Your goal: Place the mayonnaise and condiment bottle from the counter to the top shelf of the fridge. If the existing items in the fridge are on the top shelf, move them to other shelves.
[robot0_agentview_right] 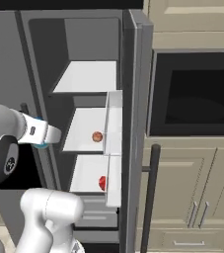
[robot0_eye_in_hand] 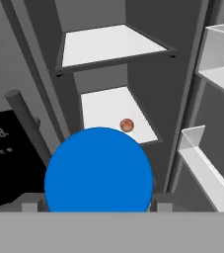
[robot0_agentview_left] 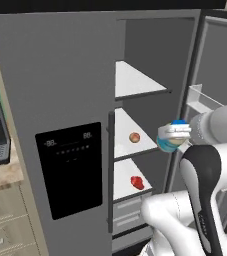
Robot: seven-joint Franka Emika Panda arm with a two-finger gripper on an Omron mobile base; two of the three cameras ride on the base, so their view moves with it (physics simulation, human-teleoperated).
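Blue fills the lower middle of the hand view: the round lid of a jar (robot0_eye_in_hand: pixel 98 170) sits between the two fingertips, whose grey pads flank it at the bottom edge, so the gripper (robot0_eye_in_hand: pixel 97 205) is closed on it. By the blue cap and pale body this is probably the mayonnaise, though no label can be read. In the left base view the same jar (robot0_agentview_left: pixel 173 136) shows at centre right, clamped at the end of the white arm (robot0_agentview_left: pixel 205 170), in front of the open fridge (robot0_agentview_left: pixel 60 100) and level with the middle shelf (robot0_agentview_left: pixel 127 142).

Further in, a small brownish round item (robot0_agentview_left: pixel 134 137) rests on that middle shelf, and a red item (robot0_agentview_left: pixel 136 182) lies on the lower shelf (robot0_agentview_left: pixel 125 185) beneath it. Higher up, in the upper centre of both base views, the top shelf (robot0_agentview_left: pixel 135 82) has nothing on it, so I judge that nothing needs moving off it. At the right of the hand view, the white door bins (robot0_eye_in_hand: pixel 207 173) jut towards the opening.

The jar sits below its target shelf. Pushing forward at this height would drive it onto the middle shelf, perhaps nudging the round item, or catch the front lip of the top shelf. Swinging right could clip the door bins. With the grip seemingly near the lid, a knock might tilt or slip the jar.
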